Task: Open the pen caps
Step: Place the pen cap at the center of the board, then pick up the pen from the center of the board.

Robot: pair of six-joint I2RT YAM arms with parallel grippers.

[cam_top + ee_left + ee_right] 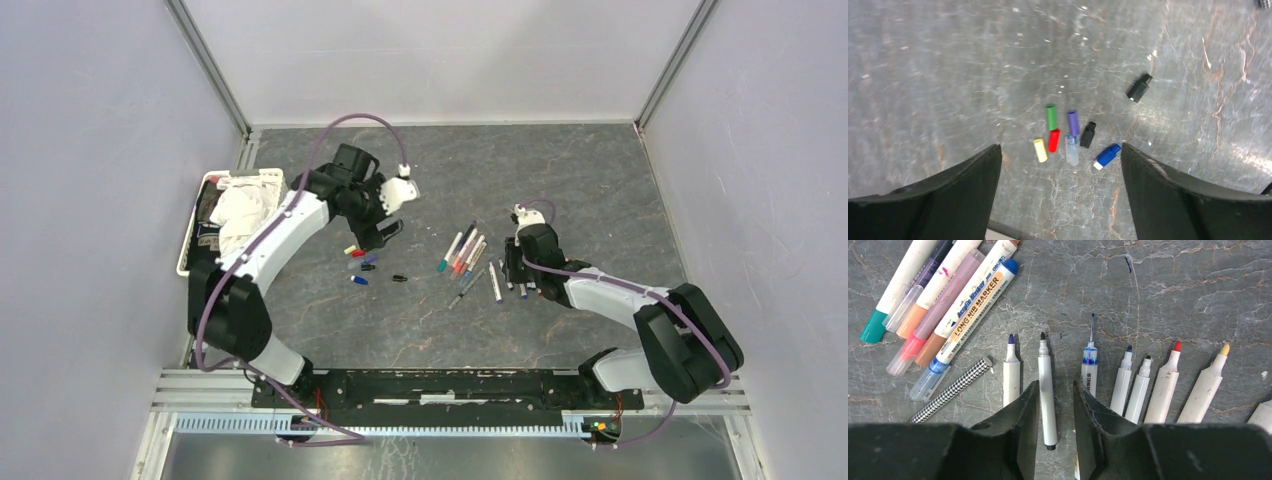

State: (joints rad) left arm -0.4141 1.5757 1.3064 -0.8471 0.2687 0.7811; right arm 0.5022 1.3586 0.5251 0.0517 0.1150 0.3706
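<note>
Right under the left gripper, the loose pen caps sat clustered on the table, its fingers spread wide either side of them with bare top all round and just one stray black cap lying apart. Over right, the right gripper had its jaws slightly apart around a black-tipped pen, not squeezing it, hemmed in by uncapped pens on both sides, capped markers beyond. Way off at the table's left edge stood a white basket.
</note>
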